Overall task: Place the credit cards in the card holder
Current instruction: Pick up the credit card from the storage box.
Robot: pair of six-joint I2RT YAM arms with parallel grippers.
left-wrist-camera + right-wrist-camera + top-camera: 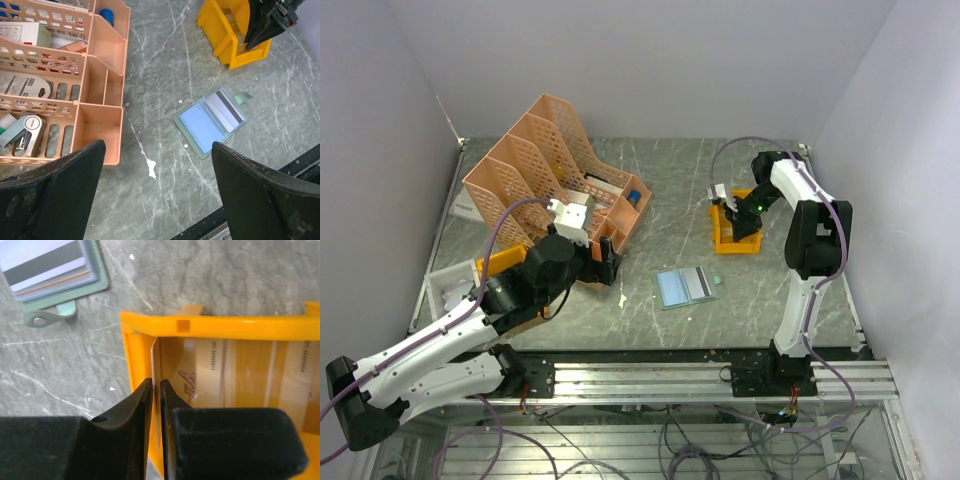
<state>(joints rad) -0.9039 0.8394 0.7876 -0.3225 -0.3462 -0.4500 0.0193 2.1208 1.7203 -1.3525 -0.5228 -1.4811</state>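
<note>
We've got left pincer spread wide over table; card holder open, credit cards inside, peach rack left.

A lab cell: white walls, aluminium rail.

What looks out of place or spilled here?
Only a white splotch on the table between the file rack and the open card holder; spill or scuff, I cannot tell. Nothing looks tipped or damaged. The right gripper is closing on a credit card in the yellow bin.
</note>
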